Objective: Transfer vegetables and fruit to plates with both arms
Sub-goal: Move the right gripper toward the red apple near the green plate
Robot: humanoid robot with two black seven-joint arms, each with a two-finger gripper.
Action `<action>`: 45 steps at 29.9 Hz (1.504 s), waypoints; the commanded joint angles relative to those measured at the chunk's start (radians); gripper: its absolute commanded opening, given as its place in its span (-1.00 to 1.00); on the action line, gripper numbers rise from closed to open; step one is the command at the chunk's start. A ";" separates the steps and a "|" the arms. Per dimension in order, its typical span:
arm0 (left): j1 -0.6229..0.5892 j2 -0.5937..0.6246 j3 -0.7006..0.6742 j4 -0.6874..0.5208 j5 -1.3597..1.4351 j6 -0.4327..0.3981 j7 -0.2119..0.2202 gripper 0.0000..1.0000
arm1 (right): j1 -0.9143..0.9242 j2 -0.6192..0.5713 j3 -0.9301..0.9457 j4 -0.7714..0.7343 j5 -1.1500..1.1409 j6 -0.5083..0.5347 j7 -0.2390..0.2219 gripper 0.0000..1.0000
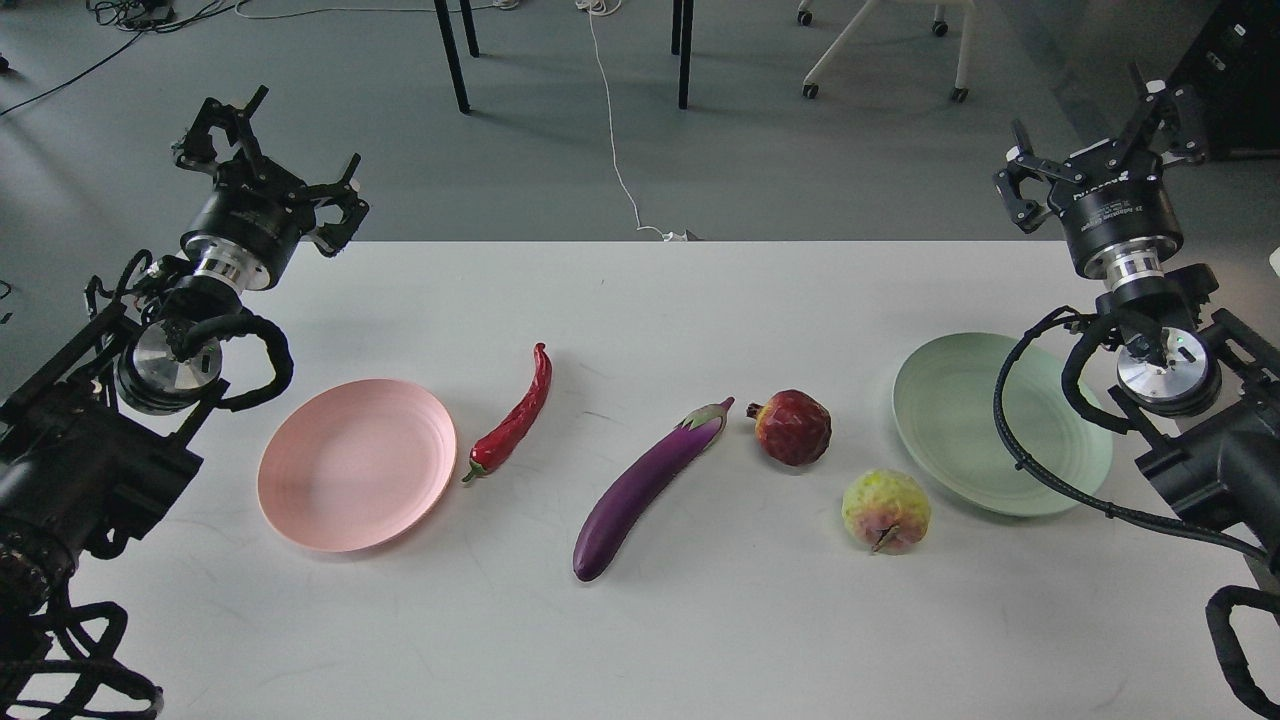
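Four pieces of produce lie in a loose row across the middle of the white table (700, 620). The red chili pepper (515, 420) lies at the left end, curved, its green stem end just beside the right rim of the pink plate (355, 465) and its tip pointing away toward the far edge. Next to the right lies the purple eggplant (640, 490), set on a diagonal with its pale cap toward the far right and its rounded end toward the near left. Near the cap sits the dark red pomegranate (793, 428), its crown turned left toward the eggplant's cap without touching it. The bumpy yellow-green fruit (885, 512), blushed pink, rests nearer the front, just beside the near-left rim of the mint green plate (1000, 425), with its stem facing the viewer. Neither plate carries anything.

The left gripper (268, 160) hangs above the far left corner of the table, well apart from the chili pepper and the pink plate, its prongs spread and grasping nothing. The right gripper (1095, 150) hangs over the far right edge, beyond the mint green plate, its prongs likewise spread wide and bare. A black cable (1010, 440) from the right arm loops across the right part of the green plate in this view.

Beyond the table, a white cord (615, 150) runs over the grey floor (850, 170).
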 commanded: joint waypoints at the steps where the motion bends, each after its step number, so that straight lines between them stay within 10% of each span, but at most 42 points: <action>1: 0.004 0.001 0.001 0.000 0.000 0.000 -0.002 0.96 | 0.004 0.005 -0.001 -0.013 -0.001 0.001 0.002 0.99; 6: 0.004 0.004 0.001 -0.001 0.000 -0.002 -0.008 0.96 | 0.067 -0.035 -0.036 0.000 -0.021 0.005 -0.003 0.99; 13: 0.013 0.038 0.001 -0.010 -0.002 -0.107 -0.008 0.96 | 0.403 -0.149 -0.611 0.111 -0.083 0.008 -0.003 0.99; 30: 0.030 0.073 -0.001 -0.007 -0.003 -0.107 -0.063 0.96 | 0.992 0.011 -1.608 0.409 -0.800 -0.100 0.008 0.98; 34: 0.036 0.069 -0.003 -0.007 -0.003 -0.106 -0.129 0.96 | 1.024 0.034 -1.691 0.454 -0.975 -0.142 0.009 0.98; 45: 0.036 0.076 0.008 -0.007 0.000 -0.103 -0.117 0.96 | 0.939 0.184 -1.941 0.441 -1.078 -0.321 0.110 0.92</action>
